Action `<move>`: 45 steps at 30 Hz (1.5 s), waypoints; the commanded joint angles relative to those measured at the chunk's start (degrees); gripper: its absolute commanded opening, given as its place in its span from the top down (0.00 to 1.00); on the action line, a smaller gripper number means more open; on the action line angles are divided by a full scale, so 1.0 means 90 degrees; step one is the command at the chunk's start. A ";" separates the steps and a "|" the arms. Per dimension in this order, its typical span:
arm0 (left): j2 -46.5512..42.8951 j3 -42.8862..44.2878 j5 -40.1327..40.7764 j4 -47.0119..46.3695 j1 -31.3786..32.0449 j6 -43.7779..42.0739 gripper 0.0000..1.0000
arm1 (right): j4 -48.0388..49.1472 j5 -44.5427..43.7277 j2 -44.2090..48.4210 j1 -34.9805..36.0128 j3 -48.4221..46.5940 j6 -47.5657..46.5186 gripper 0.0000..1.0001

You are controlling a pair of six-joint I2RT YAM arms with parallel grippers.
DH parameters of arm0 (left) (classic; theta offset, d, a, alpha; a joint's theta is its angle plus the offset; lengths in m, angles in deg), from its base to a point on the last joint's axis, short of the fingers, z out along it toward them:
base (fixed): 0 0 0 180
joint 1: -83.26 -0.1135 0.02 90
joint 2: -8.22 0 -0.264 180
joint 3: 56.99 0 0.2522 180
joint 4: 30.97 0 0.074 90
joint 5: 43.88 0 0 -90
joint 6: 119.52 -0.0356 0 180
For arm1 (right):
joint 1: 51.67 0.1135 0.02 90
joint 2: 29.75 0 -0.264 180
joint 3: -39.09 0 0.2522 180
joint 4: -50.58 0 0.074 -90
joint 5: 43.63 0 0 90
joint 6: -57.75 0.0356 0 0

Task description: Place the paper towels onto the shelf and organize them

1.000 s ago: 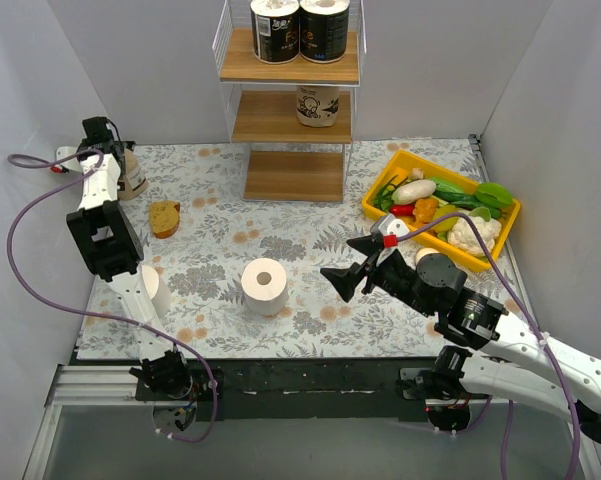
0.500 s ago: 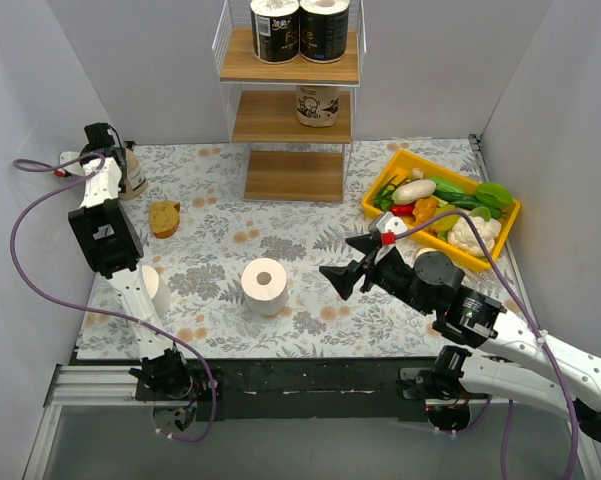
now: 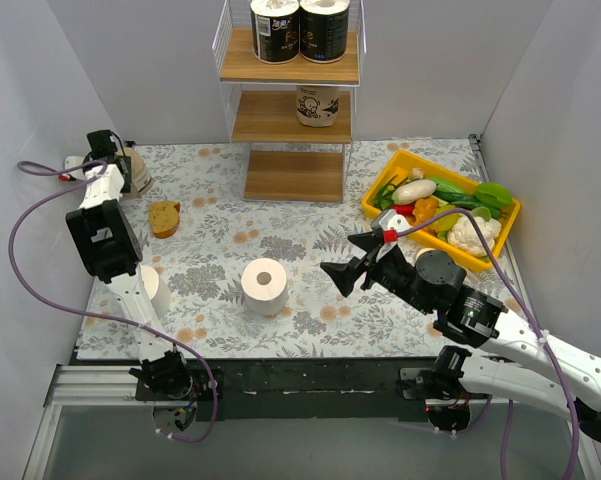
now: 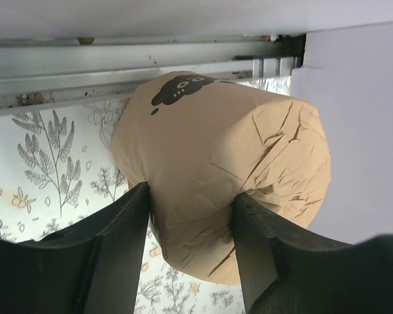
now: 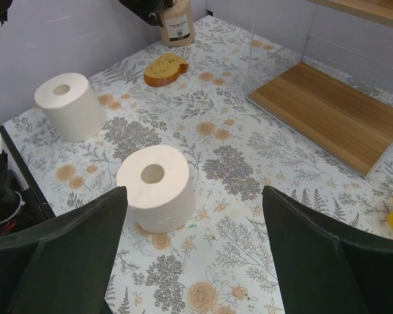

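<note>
Shelf (image 3: pixel 292 70) first: on its top board we see the left black roll (image 3: pixel 275 28) and the right black roll (image 3: pixel 325 28) standing touching side by side, cores up. One tier down, the shelved tan roll (image 3: pixel 318 104) stands on end toward the right. The bottom board is bare.

Over at the right, the yellow tray (image 3: pixel 504 222) holds mixed vegetables, the cauliflower (image 3: pixel 472 235) at its near end.

Down on the table (image 3: pixel 220 200), the centre white roll (image 3: pixel 264 287) stands on end, hollow core straight up. The near-left white roll (image 5: pixel 70 106) stands the same way, partly behind the left arm from above.

Now the far left corner: the left gripper (image 4: pixel 189 196) is clamped on the second tan roll (image 4: pixel 222 176), one finger in its crinkled end, the other on its outer side. Its crinkled end points lower right in the wrist view. We cannot tell whether it touches the table.

The right gripper (image 3: pixel 348 262) is spread wide, empty, above the table right of the centre white roll.
</note>
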 commanded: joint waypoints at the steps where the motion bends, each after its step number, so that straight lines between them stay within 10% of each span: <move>1: -0.0786 -0.0351 -0.0282 0.0074 0.0067 -0.0173 0.59 | 0.0058 -0.0201 0.0140 -0.0002 -0.0380 0.0105 0.09; 29: -0.4906 -0.3210 -0.1492 -0.0141 0.1405 -0.2691 0.73 | -0.2235 -0.1031 0.0784 -0.0002 -0.1317 0.0495 0.09; 38: -0.6353 -0.4648 -0.4887 -0.0854 0.1659 -0.3708 0.71 | -0.2735 -0.1315 0.0931 -0.0012 -0.1552 0.0730 0.10; 45: -0.6500 -0.4825 -0.5875 -0.1010 0.1923 -0.4195 0.71 | -0.2744 -0.1101 0.0902 -0.0002 -0.1454 0.1130 0.11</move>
